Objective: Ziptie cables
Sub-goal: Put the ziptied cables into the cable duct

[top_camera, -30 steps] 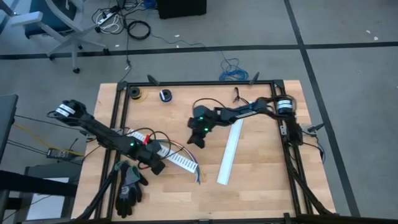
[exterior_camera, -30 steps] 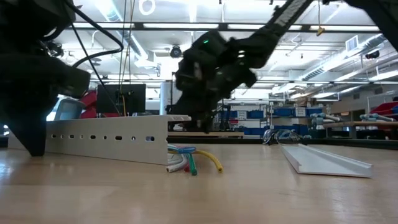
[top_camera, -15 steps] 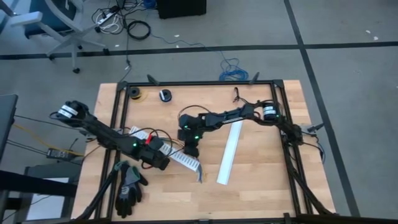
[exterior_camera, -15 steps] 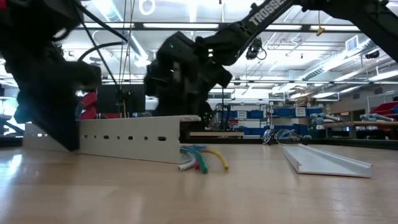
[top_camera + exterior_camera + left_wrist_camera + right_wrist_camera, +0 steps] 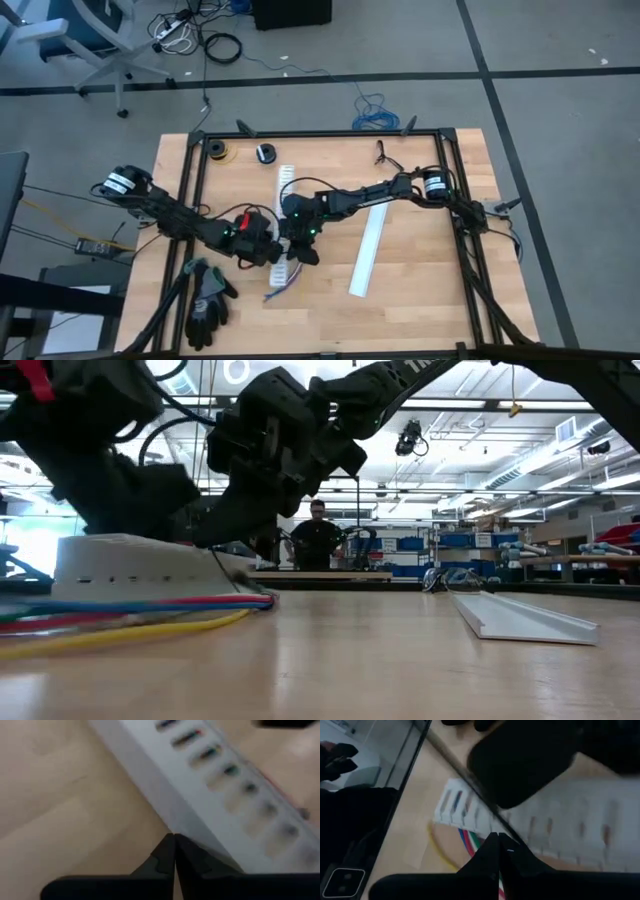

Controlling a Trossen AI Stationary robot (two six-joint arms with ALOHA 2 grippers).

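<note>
1. A black fabric glove [image 5: 207,303] lies limp on the pale wood-grain table [image 5: 420,280], near its front-left corner.
2. The left tool [image 5: 268,247] sits low over the table's left-centre, its dark tapered fingers [image 5: 167,857] pressed together and holding nothing; their tips rest beside the duct's smooth white wall.
3. The duct [image 5: 283,215], a long white plastic channel with a row of narrow slots along its side, runs from the back of the table toward the front, passing under both tools.
4. The cables [image 5: 281,288], thin glossy wires in yellow, red, blue and green, spill from the duct's near end and trail across the wood in loose curves; in the low view they run flat along the table [image 5: 130,612].
5. The right tool [image 5: 302,244] hangs just beside the left one over the duct, its matte black fingers [image 5: 495,851] shut on a thin dark zip tie.
6. A plain white lid strip [image 5: 369,243], flat and straight, lies apart to the right.
</note>
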